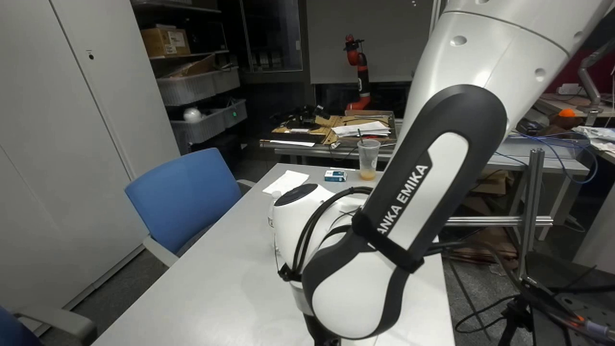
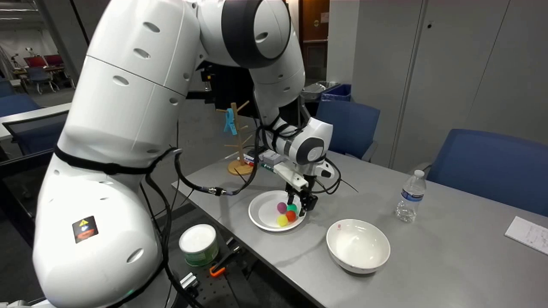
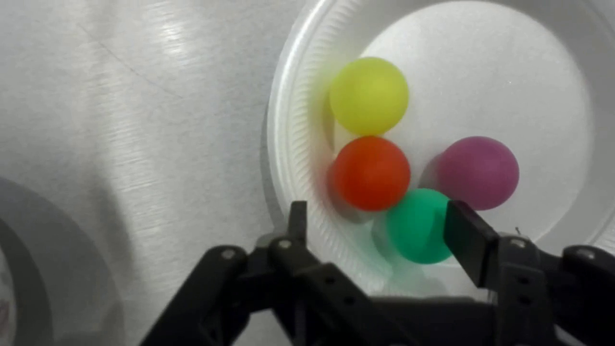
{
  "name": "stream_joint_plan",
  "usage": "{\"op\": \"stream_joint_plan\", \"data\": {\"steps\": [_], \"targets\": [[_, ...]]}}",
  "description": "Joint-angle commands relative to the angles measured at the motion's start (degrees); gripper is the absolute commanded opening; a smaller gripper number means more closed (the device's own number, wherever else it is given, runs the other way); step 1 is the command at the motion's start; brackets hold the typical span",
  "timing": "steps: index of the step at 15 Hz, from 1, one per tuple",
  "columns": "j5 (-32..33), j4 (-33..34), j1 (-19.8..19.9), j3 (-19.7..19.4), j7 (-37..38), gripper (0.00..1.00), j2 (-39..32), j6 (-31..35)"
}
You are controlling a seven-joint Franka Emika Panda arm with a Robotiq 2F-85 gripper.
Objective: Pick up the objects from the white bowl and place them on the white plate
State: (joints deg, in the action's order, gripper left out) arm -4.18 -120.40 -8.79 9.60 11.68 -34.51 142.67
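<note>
Balls (image 3: 372, 173) rest on the white plate (image 3: 509, 72) beneath a parted end effector (image 3: 375, 212)

Four bright balls lie in the plate, gathered toward one side of its ridged rim. In the wrist view the orange-red ball (image 3: 372, 174) sits between the yellow ball (image 3: 369, 96) and the green ball (image 3: 417, 226) and seems to touch both; the purple ball (image 3: 479, 173) is just beside the green one. The end effector hangs over that side with its fingers (image 3: 298, 223) spread well apart. One finger shows against the rim; the other hides part of the green ball, and whether it touches that ball cannot be told.

In an exterior view the plate lies close to the bench (image 2: 449, 265) edge that runs beside the arm (image 2: 115, 141). The white bowl (image 2: 358, 244) stands upright along the same edge, farther from the bench's end, apart from the plate. The water bottle (image 2: 412, 196) is upright toward the opposite edge, where blue chairs (image 2: 492, 171) stand, and a sheet of paper (image 2: 528, 235) lies near that edge too. At the end of the bench behind the plate, a wooden stand (image 2: 240, 147) carries a light-blue clip (image 2: 230, 121).
</note>
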Motion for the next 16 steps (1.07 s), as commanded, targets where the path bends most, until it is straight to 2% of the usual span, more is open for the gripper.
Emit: {"op": "stream_joint_plan", "data": {"steps": [1,2,8,16], "targets": [[-1.4,1.02,-0.1,-0.44,-1.98,0.97,-0.96,-1.06],[-1.45,0.96,-0.05,-0.45,-1.98,1.0,-0.97,-1.03],[-1.07,-0.4,-0.07,-0.52,-1.93,1.0,1.79,-2.66],[-0.33,-5.27,-0.09,-0.95,-1.83,1.0,13.47,-8.34]]}}
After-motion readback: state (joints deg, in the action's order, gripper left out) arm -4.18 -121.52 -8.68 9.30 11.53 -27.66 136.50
